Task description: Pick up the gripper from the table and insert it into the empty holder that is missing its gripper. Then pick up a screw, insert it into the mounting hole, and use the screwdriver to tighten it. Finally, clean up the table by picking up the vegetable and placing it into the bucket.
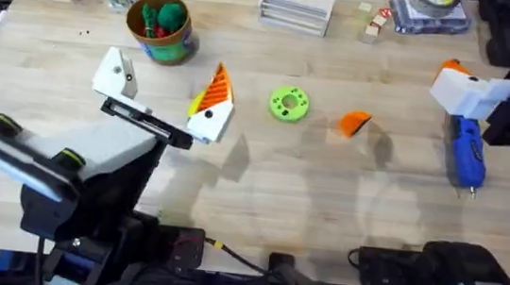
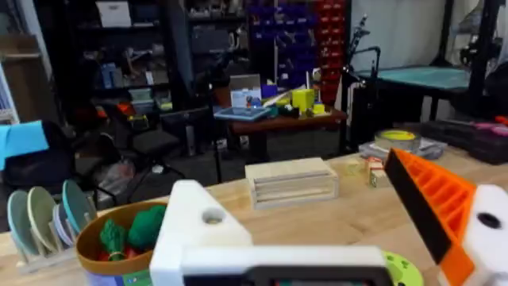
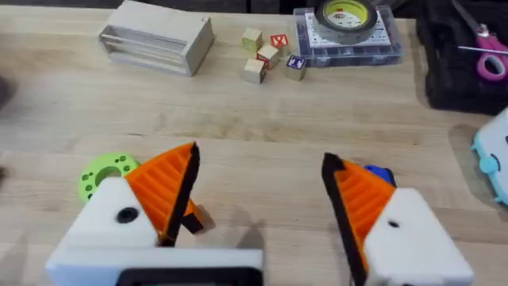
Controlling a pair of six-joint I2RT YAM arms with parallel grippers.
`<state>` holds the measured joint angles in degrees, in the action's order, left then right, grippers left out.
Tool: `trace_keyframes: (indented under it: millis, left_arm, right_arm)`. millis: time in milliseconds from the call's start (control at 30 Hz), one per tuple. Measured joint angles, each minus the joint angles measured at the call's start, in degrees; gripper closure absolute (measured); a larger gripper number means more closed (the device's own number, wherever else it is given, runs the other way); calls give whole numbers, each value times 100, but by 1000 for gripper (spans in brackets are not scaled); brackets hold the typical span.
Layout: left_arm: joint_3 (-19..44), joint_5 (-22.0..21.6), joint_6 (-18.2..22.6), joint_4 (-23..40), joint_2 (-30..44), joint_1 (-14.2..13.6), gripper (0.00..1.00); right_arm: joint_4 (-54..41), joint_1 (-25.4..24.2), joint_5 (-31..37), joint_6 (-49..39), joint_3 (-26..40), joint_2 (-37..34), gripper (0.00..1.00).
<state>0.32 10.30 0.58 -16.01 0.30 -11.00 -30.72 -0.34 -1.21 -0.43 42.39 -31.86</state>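
The loose orange gripper [image 1: 354, 123] lies on the table [image 1: 306, 195] just right of the green ring [image 1: 288, 103], which serves as the landmark here. Left of the ring, the left gripper [image 1: 160, 99] hovers low with its jaws spread wide, holding nothing (one white finger has no orange pad, the other carries one). Far right of the ring, the right gripper [image 3: 262, 206] hangs with jaws released, above the blue screwdriver [image 1: 466, 152] lying flat on the table. The bucket [image 1: 161, 28] stands up and left of the ring, with green and red toys inside.
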Motion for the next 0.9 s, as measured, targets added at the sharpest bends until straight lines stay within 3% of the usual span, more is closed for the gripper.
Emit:
trace_keyframes:
  millis: [533,900]
  left_arm:
    - [0,-2,0,1959,0,0,8]
    - [0,-4,0,1987,2,0,8]
  right_arm:
    - [2,0,0,-1,0,0,10]
    - [2,0,1,-2,0,0,9]
